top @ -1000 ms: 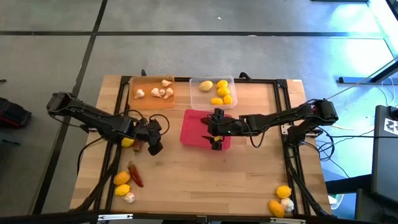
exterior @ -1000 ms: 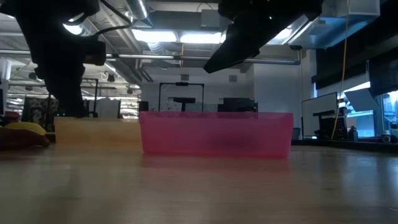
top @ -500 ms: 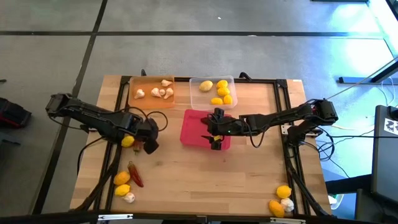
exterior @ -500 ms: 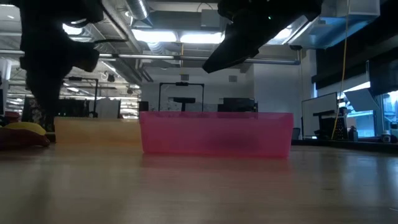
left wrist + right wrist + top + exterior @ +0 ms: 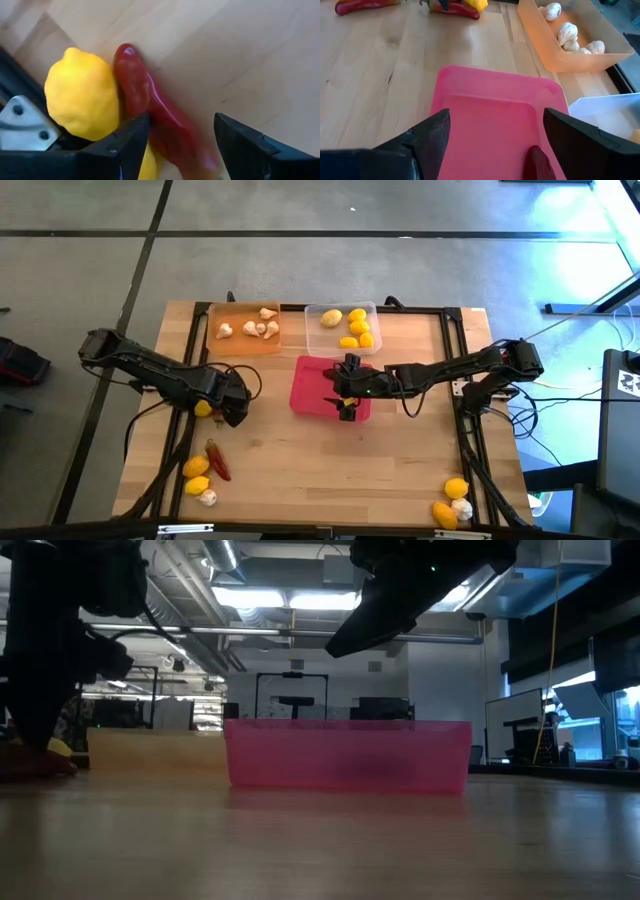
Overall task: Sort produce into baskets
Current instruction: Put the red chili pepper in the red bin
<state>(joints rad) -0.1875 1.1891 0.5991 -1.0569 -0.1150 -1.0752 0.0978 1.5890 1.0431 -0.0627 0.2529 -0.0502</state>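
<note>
My left gripper [image 5: 233, 416] points down at the table's left, open over a dark red chili [image 5: 155, 112] that lies against a yellow lemon [image 5: 82, 95] on the wood. Its fingers stand on either side of the chili's near part, and I see no touch. My right gripper [image 5: 345, 396] hangs open above the pink basket [image 5: 312, 388]. Between its fingers, low in the right wrist view, a dark red piece [image 5: 540, 165] lies in that basket. The orange basket [image 5: 243, 338] holds garlic bulbs [image 5: 567, 32]. The clear basket [image 5: 325, 308] holds lemons [image 5: 357, 328].
A chili [image 5: 217, 460], two lemons [image 5: 196, 476] and a garlic bulb [image 5: 208, 497] lie at the near left corner. Two lemons [image 5: 450, 500] and a garlic bulb [image 5: 463, 508] sit at the near right corner. Bare wood lies between these groups, in front of the pink basket [image 5: 348, 753].
My left gripper has gone toward the table's left edge and down. It has tipped until it points straight down over the chili beside the lemon. In the low view it now stands in front of the lemon. My right gripper has kept still.
</note>
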